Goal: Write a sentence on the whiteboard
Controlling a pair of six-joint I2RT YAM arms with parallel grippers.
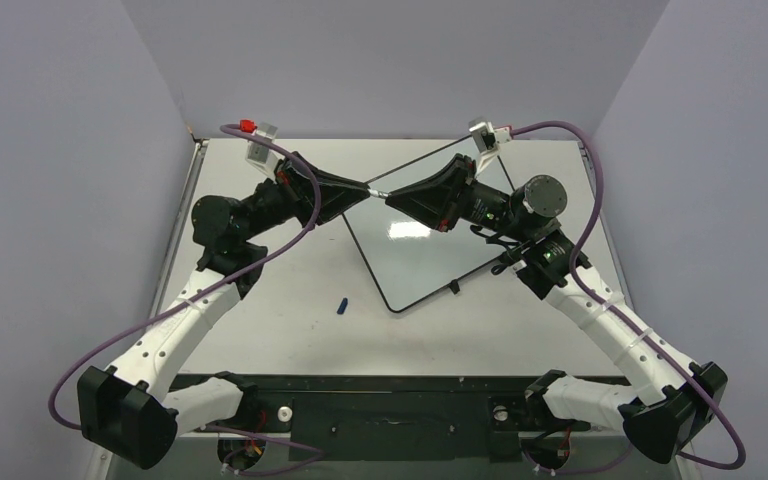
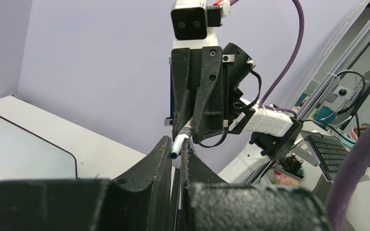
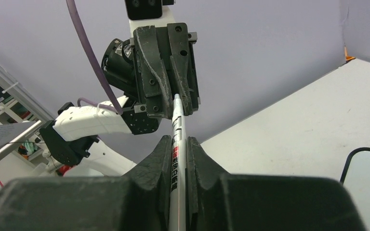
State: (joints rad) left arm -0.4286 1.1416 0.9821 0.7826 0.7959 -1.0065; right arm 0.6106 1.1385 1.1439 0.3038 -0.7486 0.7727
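Observation:
The whiteboard point(image 1: 420, 250) lies tilted on the table, glossy white with a thin black frame; no sentence shows on its surface. Above its left side my two grippers meet tip to tip. A white marker point(image 1: 377, 191) bridges them. My right gripper point(image 1: 390, 196) is shut on the marker's printed barrel point(image 3: 177, 126), seen between its fingers in the right wrist view. My left gripper point(image 1: 364, 188) is shut on the marker's other end, whose blue tip point(image 2: 175, 153) sits between its fingertips point(image 2: 164, 142). A corner of the board point(image 3: 366, 168) shows at the right wrist view's lower right.
A small blue cap point(image 1: 342, 305) lies on the table left of the board's near corner. Purple cables point(image 1: 290, 160) loop off both arms. Pale lavender walls close the table at the back and sides. The arm bases point(image 1: 380, 410) stand at the near edge.

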